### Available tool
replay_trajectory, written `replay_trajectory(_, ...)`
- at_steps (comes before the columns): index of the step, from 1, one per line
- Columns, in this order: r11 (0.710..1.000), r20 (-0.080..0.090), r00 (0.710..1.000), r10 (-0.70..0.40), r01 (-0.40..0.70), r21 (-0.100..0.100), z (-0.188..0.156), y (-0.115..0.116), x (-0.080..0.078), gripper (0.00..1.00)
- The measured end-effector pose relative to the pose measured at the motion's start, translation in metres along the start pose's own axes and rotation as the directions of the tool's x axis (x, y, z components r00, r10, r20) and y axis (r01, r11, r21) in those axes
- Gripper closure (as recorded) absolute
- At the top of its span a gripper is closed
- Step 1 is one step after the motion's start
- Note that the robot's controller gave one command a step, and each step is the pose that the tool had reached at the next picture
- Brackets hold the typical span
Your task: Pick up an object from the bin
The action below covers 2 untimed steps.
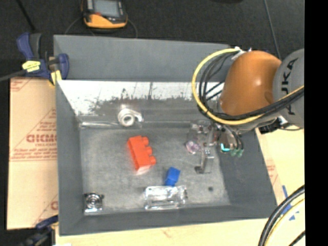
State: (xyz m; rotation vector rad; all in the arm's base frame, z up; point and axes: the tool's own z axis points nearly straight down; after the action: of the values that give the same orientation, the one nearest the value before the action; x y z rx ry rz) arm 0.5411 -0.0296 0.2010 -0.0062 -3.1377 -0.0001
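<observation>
- Over the right side of the bin floor, that's where my claw hangs, tip down, close to the grey bottom.
- Open or closed? I cannot tell from this angle; my own wrist gear crowds the view.
- Nothing I can make out is gripped in it.
- Nearest thing: a small pink piece, pale and see-through, lying just beside my claw on the left, toward the back wall.
- Touching it or only next to it? I cannot say.
- Further left, mid-floor, a red block with studs lies at a slant, well apart from me.
- Between that and my claw, nearer the front, a little blue block.
- Just in front of the blue one, by the front wall, a clear case lies flat.
- Back wall, left of centre: a white roll.
- Front left corner: a small metal bit, shiny, too small to name.
- Above my claw sits my orange cover, with yellow and black cables looping round it.
</observation>
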Motion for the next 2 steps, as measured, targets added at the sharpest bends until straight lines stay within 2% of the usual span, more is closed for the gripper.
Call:
replay_trajectory(1, 0.999, 0.010, 0.999, 0.050, -0.050, -0.005, 0.1264, 0.0245, 0.0071, 0.00)
replay_trajectory(2, 0.999, 0.006, 0.999, 0.047, -0.047, -0.002, 0.1218, 0.0234, 0.0073, 1.00)
